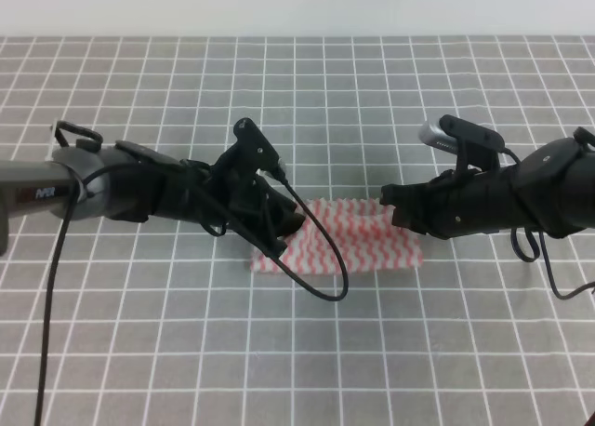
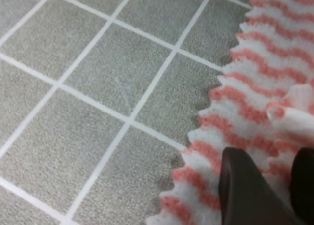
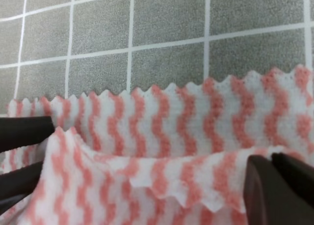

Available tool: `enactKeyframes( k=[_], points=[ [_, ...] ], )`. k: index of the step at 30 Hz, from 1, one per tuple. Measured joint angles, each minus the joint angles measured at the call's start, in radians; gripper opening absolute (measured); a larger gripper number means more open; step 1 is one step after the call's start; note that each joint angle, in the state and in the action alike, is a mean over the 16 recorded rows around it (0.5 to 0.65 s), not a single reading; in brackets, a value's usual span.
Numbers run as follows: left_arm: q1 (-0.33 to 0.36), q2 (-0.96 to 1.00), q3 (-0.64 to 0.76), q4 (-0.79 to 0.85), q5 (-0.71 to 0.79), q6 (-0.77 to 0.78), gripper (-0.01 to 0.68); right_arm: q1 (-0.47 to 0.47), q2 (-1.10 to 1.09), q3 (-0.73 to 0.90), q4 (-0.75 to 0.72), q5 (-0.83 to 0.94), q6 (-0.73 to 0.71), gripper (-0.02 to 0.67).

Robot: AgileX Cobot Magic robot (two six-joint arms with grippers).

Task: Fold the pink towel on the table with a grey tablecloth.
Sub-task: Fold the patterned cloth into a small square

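The pink towel point(image 1: 339, 237) lies near the middle of the table with a grey tablecloth point(image 1: 372, 100), a small strip of pink-and-white zigzag stripes between my two arms. My left gripper point(image 1: 279, 223) sits over the towel's left end, and my right gripper point(image 1: 395, 207) is at its right end, at the far corner.

Through my right wrist camera, my fingers point(image 3: 274, 190) are pressed together at the lower right with an edge of the towel point(image 3: 162, 136) caught between them, and a layer of cloth is raised off the flat layer beneath (its pinked edge hangs free in the middle). Two dark fingers point(image 3: 24, 131) come in at the left edge of that view, beside the raised cloth.

Through my left wrist camera, my fingers point(image 2: 245, 190) stand narrow at the lower right over the towel point(image 2: 255, 87), with a raised fold of cloth beside them; I cannot tell whether they actually pinch it. The towel's zigzag edge lies flat on the grid cloth point(image 2: 98, 87).
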Motion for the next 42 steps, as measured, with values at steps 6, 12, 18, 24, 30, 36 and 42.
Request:
enactKeyframes(
  k=[6, 12, 18, 24, 30, 36, 42],
  points=[
    [-0.006, -0.001, -0.002, 0.041, -0.007, -0.001, 0.135, 0.000, -0.001, 0.000, -0.001, 0.000, 0.000, -0.014],
    [-0.007, -0.015, -0.002, 0.084, -0.002, -0.004, 0.055, 0.000, -0.001, 0.000, -0.001, 0.000, 0.000, -0.014],
    [-0.008, -0.038, 0.000, 0.108, 0.000, -0.006, 0.007, 0.000, -0.001, 0.000, -0.001, -0.001, 0.000, -0.013],
    [-0.008, -0.062, 0.002, 0.114, 0.006, -0.003, 0.000, 0.000, -0.003, 0.000, -0.001, 0.000, 0.000, -0.014],
    [-0.008, -0.070, 0.001, 0.115, 0.007, 0.004, 0.000, 0.000, -0.004, 0.000, -0.002, 0.001, 0.000, -0.014],
    [-0.008, -0.075, 0.002, 0.113, 0.004, 0.032, 0.000, 0.000, -0.003, 0.000, -0.001, 0.004, 0.000, -0.014],
    [-0.008, -0.074, 0.002, 0.113, -0.003, 0.086, 0.000, 0.000, -0.002, 0.000, -0.001, 0.005, 0.000, -0.014]
  ],
)
